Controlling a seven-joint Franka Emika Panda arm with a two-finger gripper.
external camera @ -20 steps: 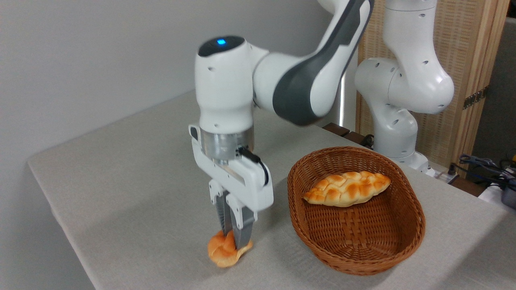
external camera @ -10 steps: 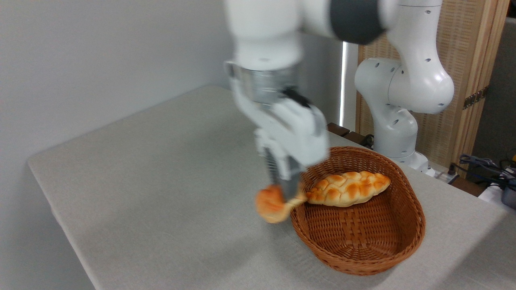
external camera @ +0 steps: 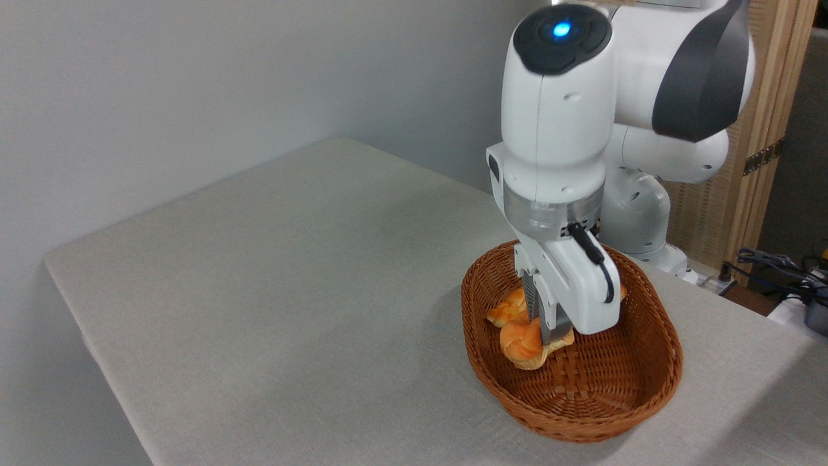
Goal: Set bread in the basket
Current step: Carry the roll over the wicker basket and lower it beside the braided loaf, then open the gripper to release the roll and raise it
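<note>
The bread [external camera: 525,347], a small orange-golden knotted bun, hangs inside the brown wicker basket [external camera: 595,414] just above its woven floor. My gripper [external camera: 546,336] points straight down into the basket and is shut on the bun, its fingers squeezing the top. The gripper fingers hide part of the bun's middle. The basket stands on the grey table at the right.
A longer braided loaf [external camera: 506,310] lies in the basket behind the gripper, mostly hidden, only its two ends showing. The arm's white base [external camera: 637,220] stands behind the basket. Cables [external camera: 776,265] lie at the far right. The table's edge [external camera: 97,349] runs down the left.
My gripper has carried the bun up off the table at the left, across the basket's rim, and down into the basket.
</note>
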